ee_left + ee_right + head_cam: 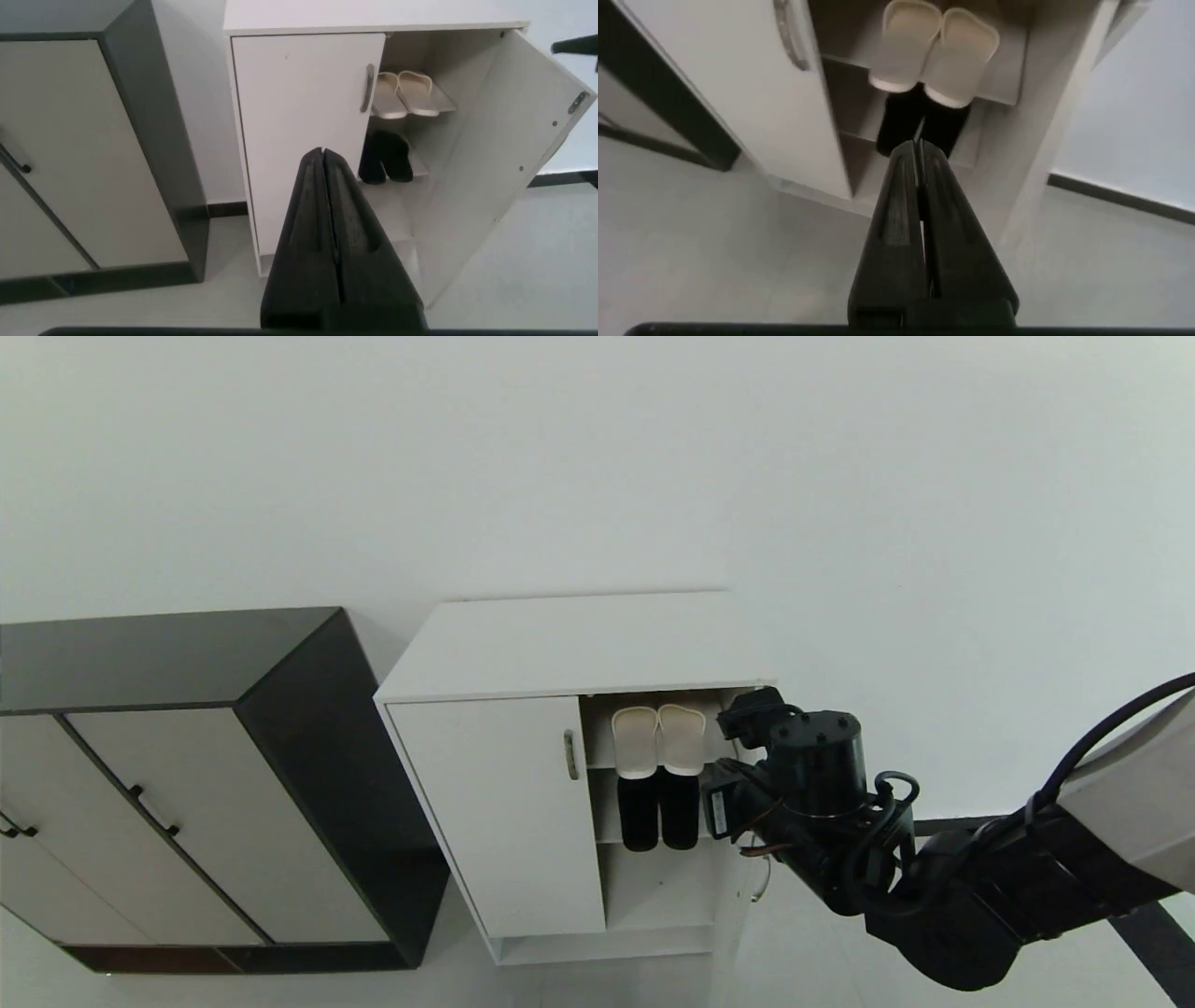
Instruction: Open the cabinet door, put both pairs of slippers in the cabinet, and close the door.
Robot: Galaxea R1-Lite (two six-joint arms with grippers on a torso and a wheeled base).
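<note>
The white cabinet [569, 644] stands against the wall with its left door [504, 812] closed and its right door [742, 905] swung open. A white pair of slippers [658, 739] lies on the upper shelf, and a black pair [659, 812] on the shelf below. My right gripper [721, 803] is beside the open compartment, just right of the slippers. Its fingers are shut and empty [920, 147], pointing at the black slippers [920, 126] under the white pair [936, 51]. My left gripper [322, 154] is shut and empty, held back in front of the closed left door [304, 131].
A dark cabinet [308, 756] with pale doors and black handles stands left of the white one, a narrow gap between them. The open door [505, 159] juts out into the floor space on the right. A dark skirting strip [962, 823] runs along the wall.
</note>
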